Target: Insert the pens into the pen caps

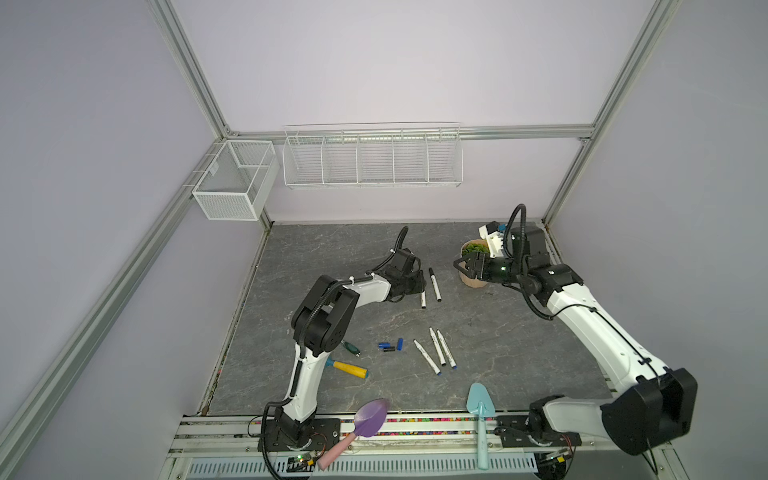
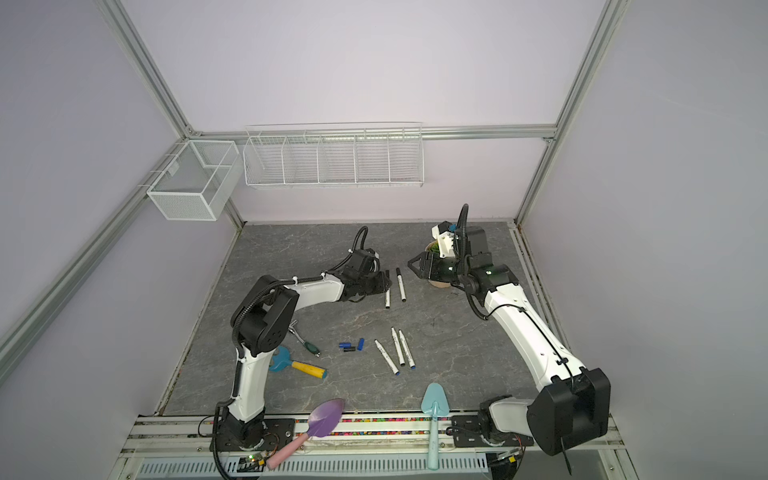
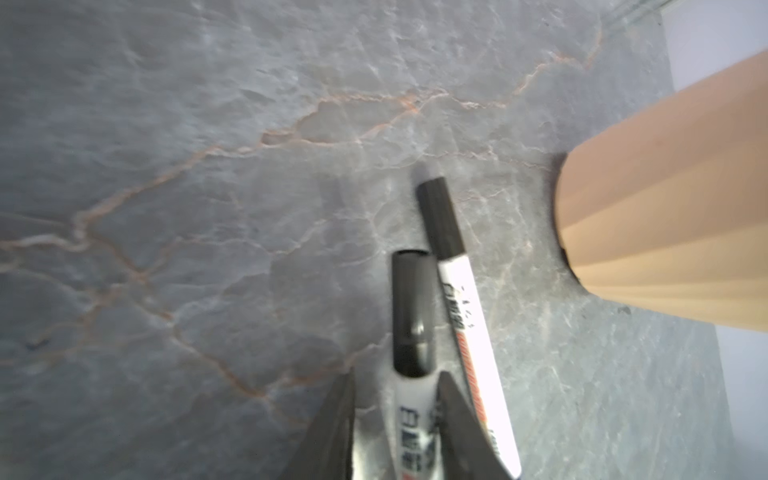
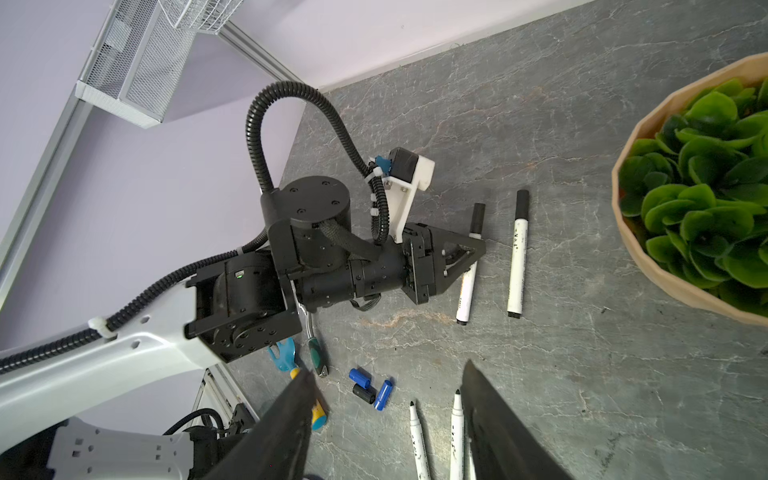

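The left end effector (image 3: 397,376) straddles the white barrel of a black-capped pen (image 3: 413,311) lying on the table (image 1: 332,249) beside a second capped pen (image 3: 465,316), and I cannot tell whether it grips, while the right end effector (image 4: 387,365) hangs spread and empty; these light, stiff, slick pens likely want a mid-barrel pinch.

White pens (image 1: 435,286), blue and black pen caps (image 1: 400,343), grey marble-veined tabletop (image 1: 519,353), green plant (image 4: 706,187).
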Robot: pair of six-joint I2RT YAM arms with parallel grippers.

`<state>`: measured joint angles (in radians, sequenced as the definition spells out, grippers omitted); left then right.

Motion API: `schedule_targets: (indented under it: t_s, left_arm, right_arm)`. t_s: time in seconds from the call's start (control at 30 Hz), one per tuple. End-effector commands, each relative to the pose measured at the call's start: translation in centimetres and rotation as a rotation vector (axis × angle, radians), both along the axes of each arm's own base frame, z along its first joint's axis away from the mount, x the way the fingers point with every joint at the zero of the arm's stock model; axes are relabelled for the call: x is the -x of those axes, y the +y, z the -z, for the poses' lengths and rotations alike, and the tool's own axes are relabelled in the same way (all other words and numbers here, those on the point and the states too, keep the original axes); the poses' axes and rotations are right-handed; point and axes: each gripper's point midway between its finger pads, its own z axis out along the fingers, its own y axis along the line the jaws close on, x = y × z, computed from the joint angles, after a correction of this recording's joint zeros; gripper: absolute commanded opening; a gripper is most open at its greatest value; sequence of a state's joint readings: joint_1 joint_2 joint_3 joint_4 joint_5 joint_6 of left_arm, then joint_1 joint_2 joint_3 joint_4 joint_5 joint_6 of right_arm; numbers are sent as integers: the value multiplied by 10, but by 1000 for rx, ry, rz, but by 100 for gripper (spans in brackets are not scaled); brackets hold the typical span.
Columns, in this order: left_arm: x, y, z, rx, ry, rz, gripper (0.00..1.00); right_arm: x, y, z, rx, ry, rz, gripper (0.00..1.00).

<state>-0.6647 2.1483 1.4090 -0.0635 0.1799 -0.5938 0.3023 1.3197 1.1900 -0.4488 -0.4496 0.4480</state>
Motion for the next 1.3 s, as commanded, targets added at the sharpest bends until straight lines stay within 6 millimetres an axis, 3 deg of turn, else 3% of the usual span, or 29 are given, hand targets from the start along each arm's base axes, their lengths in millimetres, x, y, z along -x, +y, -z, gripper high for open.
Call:
schedule_targets:
  t_s: [0.0, 0.13, 0.3, 0.43, 0.83, 0.93, 1.0, 1.1, 1.27]
  left_arm:
    - [-2, 6, 4, -69, 16, 21, 28]
    - [-4, 11, 8, -131, 28, 17, 22]
    - [-8, 15, 9, -166, 33, 7, 6]
    - [-9, 11, 6, -153, 51, 2, 6]
    - [-9, -6, -4, -72, 66, 41, 49]
    - [-11, -6, -9, -28, 63, 36, 49]
    - [-10, -11, -14, 31, 69, 65, 41]
    - [-9, -11, -21, 102, 97, 90, 49]
    - [-9, -2, -40, 135, 36, 123, 52]
  right_arm:
    - [1, 1, 3, 2, 14, -17, 60]
    - [0, 1, 4, 1, 18, -17, 59]
    - [0, 2, 4, -1, 21, -18, 59]
    - [1, 2, 5, 0, 26, -19, 59]
    - [1, 2, 5, -3, 30, -20, 59]
    - [1, 3, 6, -2, 33, -24, 59]
    - [1, 3, 11, 5, 50, -24, 59]
    - [-1, 4, 23, 19, 93, -20, 59]
    - [-4, 5, 28, 30, 104, -15, 58]
